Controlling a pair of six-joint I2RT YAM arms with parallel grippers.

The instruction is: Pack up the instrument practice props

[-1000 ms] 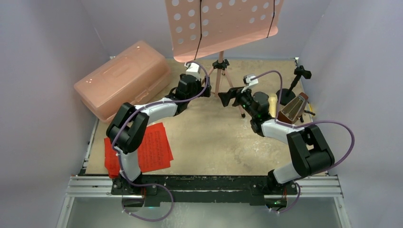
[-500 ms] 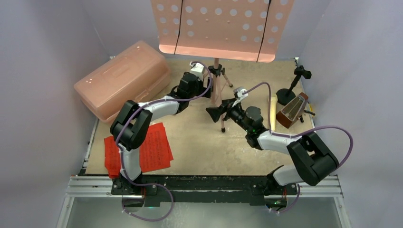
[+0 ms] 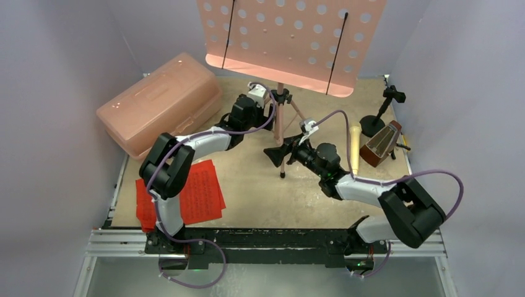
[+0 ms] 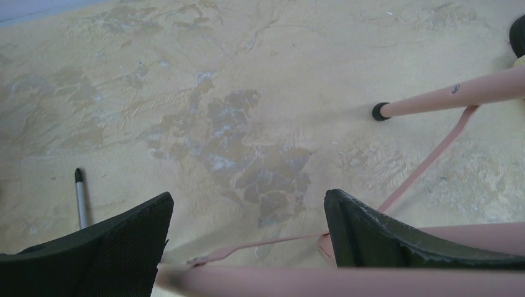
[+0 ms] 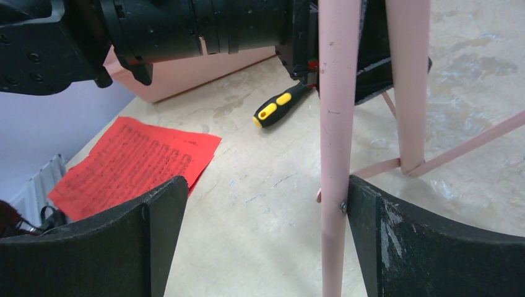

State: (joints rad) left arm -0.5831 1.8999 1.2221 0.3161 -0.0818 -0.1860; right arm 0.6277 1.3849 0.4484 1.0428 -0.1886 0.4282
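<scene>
The left end effector (image 4: pixel 247 201) and right end effector (image 5: pixel 263 192) are wide open at the legs of the pink music stand (image 3: pixel 291 37).

Pale lavender walls (image 3: pixel 56 74) enclose a mottled beige tabletop (image 3: pixel 272 198) fronted by an aluminium rail (image 3: pixel 117 242).

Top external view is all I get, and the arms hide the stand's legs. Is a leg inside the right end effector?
Observer: Yes. In the right wrist view a pink leg of the music stand stands between the fingers of the right end effector, which is open, not closed on it.
Operator: Anything hidden under the left arm?
Observer: A yellow-and-black screwdriver lies on the table near the pink box, its shaft running under the left arm.
</scene>
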